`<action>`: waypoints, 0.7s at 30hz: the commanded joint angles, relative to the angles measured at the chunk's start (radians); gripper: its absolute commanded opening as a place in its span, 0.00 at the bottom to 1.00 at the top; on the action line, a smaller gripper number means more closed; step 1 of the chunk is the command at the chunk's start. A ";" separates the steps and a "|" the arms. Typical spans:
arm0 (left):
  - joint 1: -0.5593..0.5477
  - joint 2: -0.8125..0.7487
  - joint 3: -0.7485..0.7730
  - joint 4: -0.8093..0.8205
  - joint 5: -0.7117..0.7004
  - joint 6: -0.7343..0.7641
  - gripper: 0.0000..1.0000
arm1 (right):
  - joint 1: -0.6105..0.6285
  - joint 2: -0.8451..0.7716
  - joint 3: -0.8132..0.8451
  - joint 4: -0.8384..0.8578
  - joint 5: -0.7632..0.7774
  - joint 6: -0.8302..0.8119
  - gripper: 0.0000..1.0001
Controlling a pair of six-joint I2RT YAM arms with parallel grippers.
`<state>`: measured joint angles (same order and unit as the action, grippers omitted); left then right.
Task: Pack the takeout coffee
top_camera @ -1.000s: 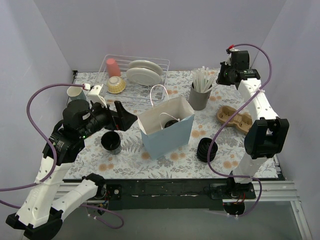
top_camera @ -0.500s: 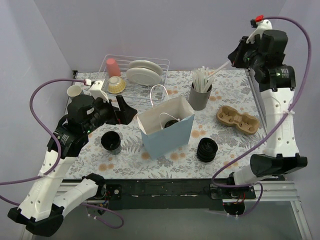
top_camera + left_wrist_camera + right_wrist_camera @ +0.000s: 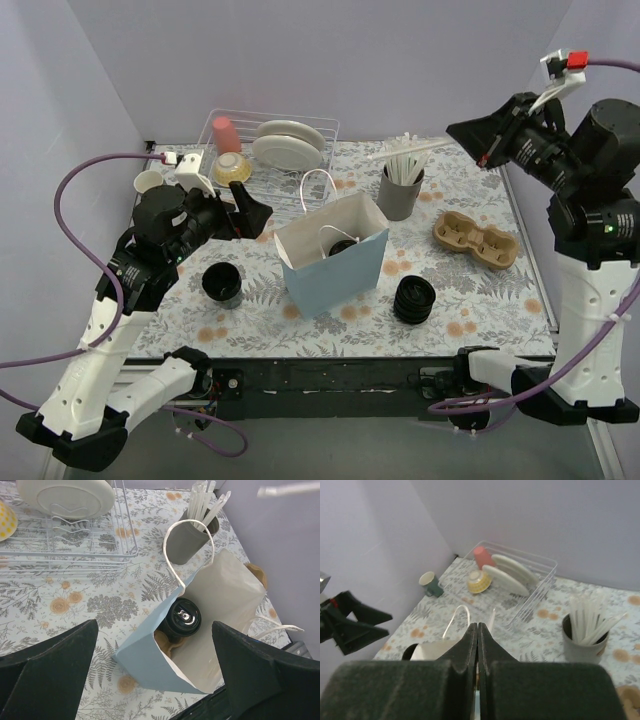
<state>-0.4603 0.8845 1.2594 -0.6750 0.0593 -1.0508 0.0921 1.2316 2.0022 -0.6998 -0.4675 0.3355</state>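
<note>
The takeout coffee (image 3: pixel 184 617), a black cup with a shiny lid, stands inside the open light-blue paper bag (image 3: pixel 335 272), on a brown carrier in the bag's bottom. It shows in the top view as a dark round lid (image 3: pixel 342 246). My left gripper (image 3: pixel 250 216) hovers open to the left of and above the bag, its fingers wide apart with nothing between them (image 3: pixel 155 625). My right gripper (image 3: pixel 453 130) is high at the back right, shut on a white straw (image 3: pixel 410 148) that pokes out past its tips (image 3: pixel 478 625).
A lidless black cup (image 3: pixel 221 283) stands left of the bag and a ribbed lid stack (image 3: pixel 414 298) right of it. A grey straw holder (image 3: pixel 400 192), a brown cup carrier (image 3: pixel 475 238), a dish rack (image 3: pixel 270 150) and a small cup (image 3: pixel 150 183) stand behind.
The right arm rose and swung up to the right, drawing a straw out of the grey holder. The left gripper lifted a little and stayed open.
</note>
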 commanded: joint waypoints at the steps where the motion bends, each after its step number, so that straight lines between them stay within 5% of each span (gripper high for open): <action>1: -0.001 0.001 0.028 0.025 -0.007 0.015 0.98 | 0.003 -0.119 -0.173 0.086 -0.172 0.112 0.01; 15: -0.001 0.014 0.037 0.035 0.019 -0.005 0.98 | 0.029 -0.175 -0.398 0.125 -0.235 0.148 0.01; 21: -0.001 -0.001 0.032 0.022 0.022 -0.014 0.98 | 0.279 -0.110 -0.471 0.164 -0.093 0.115 0.01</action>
<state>-0.4603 0.9058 1.2594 -0.6506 0.0715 -1.0592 0.2150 1.0805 1.5604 -0.6083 -0.6373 0.4660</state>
